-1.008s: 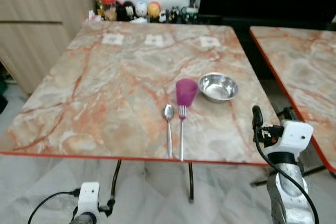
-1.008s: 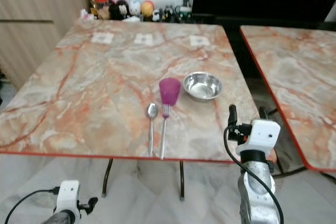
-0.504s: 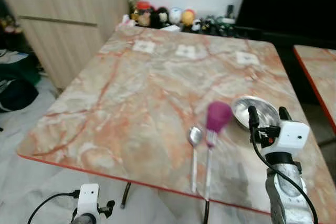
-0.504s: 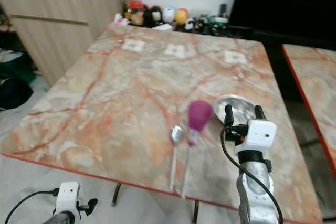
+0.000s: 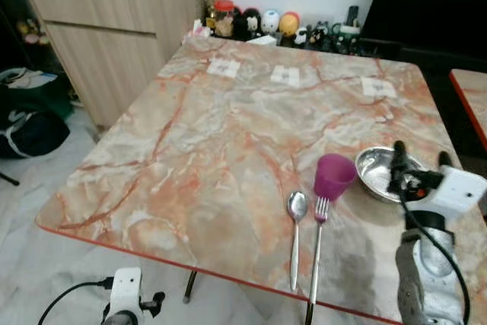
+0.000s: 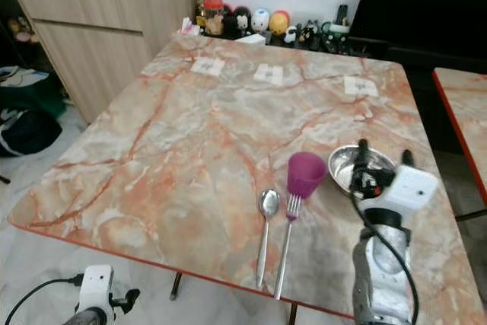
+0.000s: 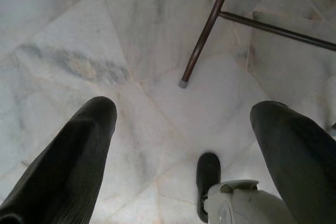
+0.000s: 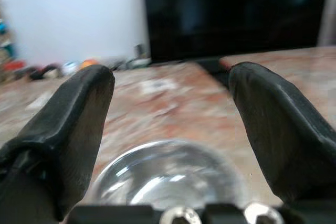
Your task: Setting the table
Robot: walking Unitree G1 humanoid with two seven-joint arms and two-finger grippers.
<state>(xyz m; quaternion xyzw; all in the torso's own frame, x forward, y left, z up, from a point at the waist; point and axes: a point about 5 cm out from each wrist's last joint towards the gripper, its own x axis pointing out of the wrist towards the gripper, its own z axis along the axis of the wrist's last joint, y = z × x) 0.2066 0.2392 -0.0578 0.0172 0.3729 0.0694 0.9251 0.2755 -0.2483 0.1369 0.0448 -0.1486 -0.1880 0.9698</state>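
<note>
A steel bowl (image 5: 378,172) sits near the right side of the marble table (image 5: 228,142). To its left stands a purple cup (image 5: 333,176), upright. In front of the cup lie a fork (image 5: 316,253) and a spoon (image 5: 295,235), side by side with handles toward me. My right gripper (image 5: 421,156) hovers open at the bowl's near right rim, holding nothing. In the right wrist view the bowl (image 8: 168,179) lies low between the two fingers (image 8: 73,114). My left gripper (image 7: 184,111) hangs open below the table over the floor.
A wooden cabinet (image 5: 114,28) stands at the back left, with a dark bag (image 5: 30,129) on the floor beside it. Figurines (image 5: 259,22) line the table's far edge. A second table (image 5: 470,93) is at the right. A table leg (image 7: 205,35) rises near my left gripper.
The whole view has shifted, so the camera has moved. My right gripper has gone from the table's front right edge to the bowl. Cup, fork and spoon keep their places.
</note>
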